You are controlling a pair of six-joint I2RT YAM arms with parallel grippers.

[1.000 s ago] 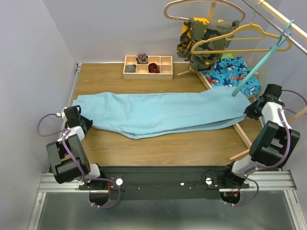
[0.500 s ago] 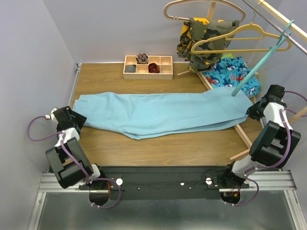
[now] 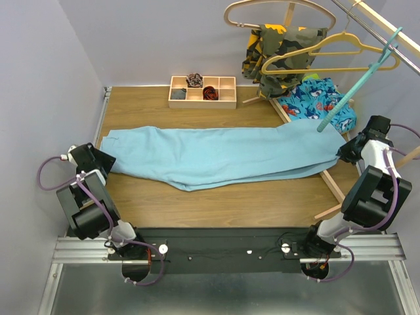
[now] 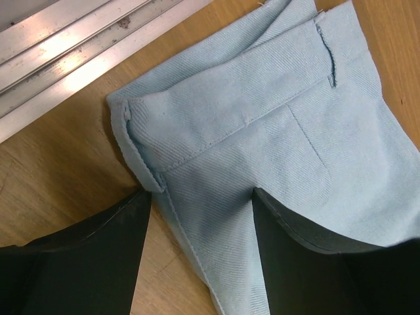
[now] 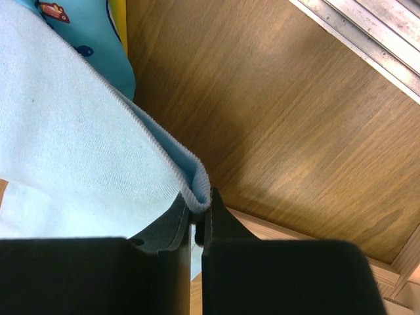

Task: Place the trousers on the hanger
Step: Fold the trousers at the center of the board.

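Note:
The light sky-blue trousers (image 3: 223, 154) lie stretched flat across the wooden table, waistband at the left. My left gripper (image 3: 105, 164) stands open at that end. In the left wrist view its fingertips (image 4: 200, 193) straddle the cloth just below the waistband (image 4: 262, 118) without pinching it. My right gripper (image 3: 341, 154) is shut on the trousers' right end. In the right wrist view a folded hem edge (image 5: 197, 180) is clamped between the fingertips (image 5: 200, 200). The teal hanger (image 3: 357, 79) hangs from the rail at the upper right, slanting down to just above the right end of the trousers.
A wooden compartment tray (image 3: 201, 92) sits at the back. At the back right are a camouflage garment (image 3: 275, 49), a yellow hanger (image 3: 328, 56), a pale wooden hanger (image 3: 275, 10) and a shark-print cloth (image 3: 315, 98). A wooden rack beam (image 3: 331, 184) runs by my right arm.
My left gripper opened, let go of the waistband and drew back to the left. The right gripper kept its hold on the hem and did not move.

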